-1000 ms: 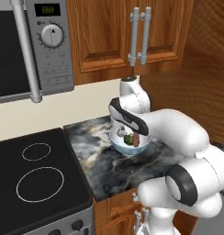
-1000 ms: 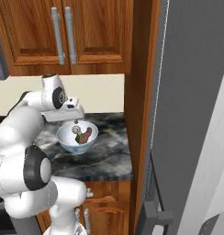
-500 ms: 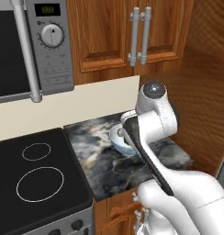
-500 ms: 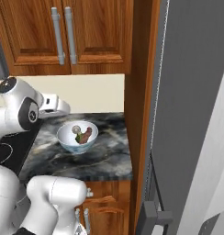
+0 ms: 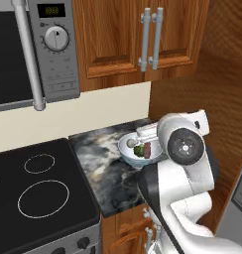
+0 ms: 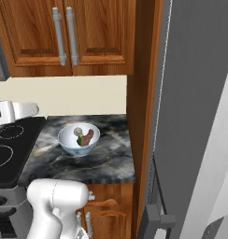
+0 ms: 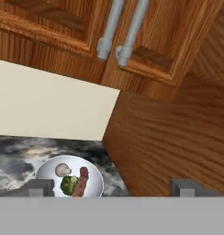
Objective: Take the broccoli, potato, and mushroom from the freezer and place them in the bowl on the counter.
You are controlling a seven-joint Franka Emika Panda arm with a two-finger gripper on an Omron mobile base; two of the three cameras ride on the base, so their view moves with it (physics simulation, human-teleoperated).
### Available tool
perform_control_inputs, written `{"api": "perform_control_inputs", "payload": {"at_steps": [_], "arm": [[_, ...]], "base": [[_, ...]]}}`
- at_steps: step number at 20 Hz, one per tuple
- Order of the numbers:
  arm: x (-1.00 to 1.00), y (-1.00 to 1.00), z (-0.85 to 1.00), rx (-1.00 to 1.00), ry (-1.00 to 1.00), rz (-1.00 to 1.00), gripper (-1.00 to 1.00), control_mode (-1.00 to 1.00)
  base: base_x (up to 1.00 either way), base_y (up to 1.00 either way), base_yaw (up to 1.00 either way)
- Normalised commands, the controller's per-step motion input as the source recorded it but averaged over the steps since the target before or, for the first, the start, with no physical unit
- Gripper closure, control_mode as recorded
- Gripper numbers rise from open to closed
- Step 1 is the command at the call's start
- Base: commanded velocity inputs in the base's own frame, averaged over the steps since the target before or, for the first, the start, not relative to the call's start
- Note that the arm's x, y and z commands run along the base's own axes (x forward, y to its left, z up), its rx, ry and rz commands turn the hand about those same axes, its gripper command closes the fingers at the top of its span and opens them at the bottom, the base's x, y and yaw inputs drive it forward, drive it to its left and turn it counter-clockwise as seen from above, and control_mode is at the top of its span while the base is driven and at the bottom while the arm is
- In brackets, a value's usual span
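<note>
Broccoli (image 7: pixel 68 184), potato (image 7: pixel 81 180) and mushroom (image 7: pixel 63 170) all sit in the bowl (image 6: pixel 69 143) on the counter (image 6: pixel 110 158), just ahead of your gripper (image 7: pixel 111 187), whose tips stand spread and empty, so you look finished.

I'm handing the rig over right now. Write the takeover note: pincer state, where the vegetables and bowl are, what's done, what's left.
Pincer: open and empty, fingertips wide apart in the hand view, raised above the bowl.
Bowl: on the counter beside the stovetop.
Inside it: broccoli, potato and mushroom, lying together.
Done: all three vegetables are in the bowl.
Left: nothing to carry, by the look of it. The freezer's state cannot be told from these views, so check whether its door is closed.
</note>
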Motion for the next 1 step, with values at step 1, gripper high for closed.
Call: {"api": "perform_control_inputs", "payload": {"at_steps": [1], "arm": [[-0.96, 0.37, -0.69, -0.17, 0.0, 0.06, -1.0, -1.0]], "base": [[0.0, 0.0, 0.0]]}}
